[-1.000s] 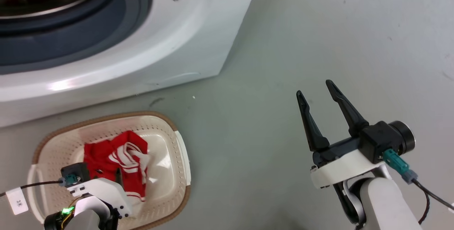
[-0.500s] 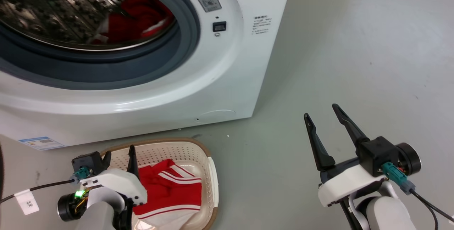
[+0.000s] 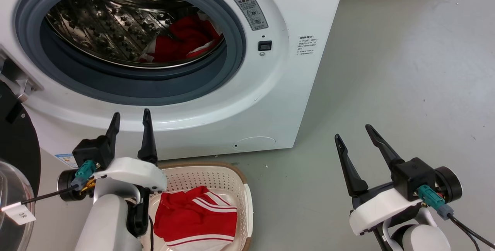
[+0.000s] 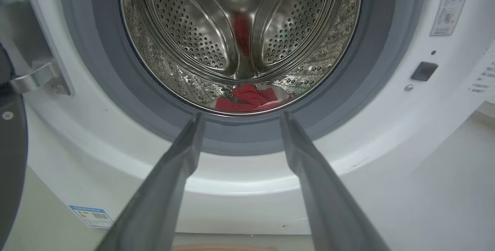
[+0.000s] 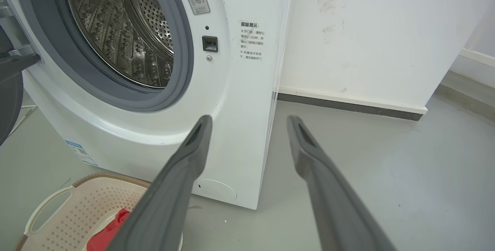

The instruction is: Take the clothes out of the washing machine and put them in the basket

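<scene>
The white washing machine (image 3: 270,100) stands with its porthole uncovered. Red clothes (image 3: 185,40) lie at the bottom right of the steel drum, and the left wrist view shows them (image 4: 249,98) low in the drum. Another red garment with white stripes (image 3: 197,218) lies in the cream basket (image 3: 216,175) on the floor in front of the machine. My left gripper (image 3: 130,119) is open and empty, raised in front of the machine below the porthole, above the basket's left end. My right gripper (image 3: 352,133) is open and empty over the floor to the right.
The machine's dark-rimmed glass door (image 3: 15,166) hangs open at the far left. Grey floor (image 3: 406,69) stretches right of the machine to a white wall with a dark baseboard (image 5: 348,106). A warning sticker (image 3: 249,9) sits right of the porthole.
The head camera has tilted up, so the drum and porthole now show. My left gripper has risen from the basket to the machine's front, leaving the red garment in the basket. The right gripper stays open.
</scene>
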`<state>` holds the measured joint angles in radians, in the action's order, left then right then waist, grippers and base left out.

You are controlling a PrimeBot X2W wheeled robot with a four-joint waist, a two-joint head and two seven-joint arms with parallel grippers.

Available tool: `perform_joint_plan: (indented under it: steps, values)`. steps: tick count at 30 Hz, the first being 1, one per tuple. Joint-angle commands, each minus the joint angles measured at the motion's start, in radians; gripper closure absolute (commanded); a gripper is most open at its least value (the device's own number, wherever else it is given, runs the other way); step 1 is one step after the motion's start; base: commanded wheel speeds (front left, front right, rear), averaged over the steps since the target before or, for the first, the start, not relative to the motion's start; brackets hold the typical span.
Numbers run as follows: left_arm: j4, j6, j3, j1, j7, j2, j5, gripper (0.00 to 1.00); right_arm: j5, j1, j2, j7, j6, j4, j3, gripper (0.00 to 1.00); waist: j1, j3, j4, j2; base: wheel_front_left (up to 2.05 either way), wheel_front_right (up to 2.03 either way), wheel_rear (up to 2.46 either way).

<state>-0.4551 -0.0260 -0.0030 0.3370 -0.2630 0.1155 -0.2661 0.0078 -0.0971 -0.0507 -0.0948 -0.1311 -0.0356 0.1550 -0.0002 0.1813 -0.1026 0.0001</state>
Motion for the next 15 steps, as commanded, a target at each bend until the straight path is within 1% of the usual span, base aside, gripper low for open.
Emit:
perform_joint_plan:
  steps: [1, 4, 8, 9, 10, 15]
  values:
    - [0.024, -0.008, -0.005, 0.013, -0.002, 0.002, 0.016, 0.00, 0.002, 0.015, 0.001, 0.005, 0.001, 0.008, 0.004, 0.00, 0.0002, -0.001, -0.004, -0.0001, 0.00, 0.00, 0.00]
    - [0.022, -0.015, -0.011, 0.061, -0.002, 0.025, 0.030, 0.00, 0.010, 0.009, 0.001, 0.005, 0.001, 0.014, 0.014, 0.00, 0.0002, 0.011, -0.020, -0.0001, 0.00, 0.00, 0.00]
    - [-0.026, -0.025, -0.013, 0.126, 0.001, 0.060, 0.042, 0.00, 0.014, -0.008, 0.001, 0.001, 0.001, 0.008, 0.034, 0.00, 0.0002, 0.030, -0.066, -0.0001, 0.00, 0.00, 0.00]
    - [-0.026, -0.025, -0.013, 0.126, 0.001, 0.060, 0.042, 0.00, 0.014, -0.008, 0.001, 0.001, 0.001, 0.008, 0.034, 0.00, 0.0002, 0.030, -0.066, -0.0001, 0.00, 0.00, 0.00]
    - [-0.056, -0.026, -0.009, 0.164, 0.005, 0.077, 0.038, 0.00, 0.020, -0.014, 0.001, -0.005, 0.001, 0.006, 0.037, 0.00, 0.0002, 0.040, -0.088, -0.0001, 0.00, 0.00, 0.00]
    - [-0.135, -0.034, 0.002, 0.254, 0.031, 0.131, 0.034, 0.00, 0.041, -0.033, 0.001, -0.023, 0.001, -0.004, 0.062, 0.00, 0.0002, 0.081, -0.153, -0.0001, 0.00, 0.00, 0.00]
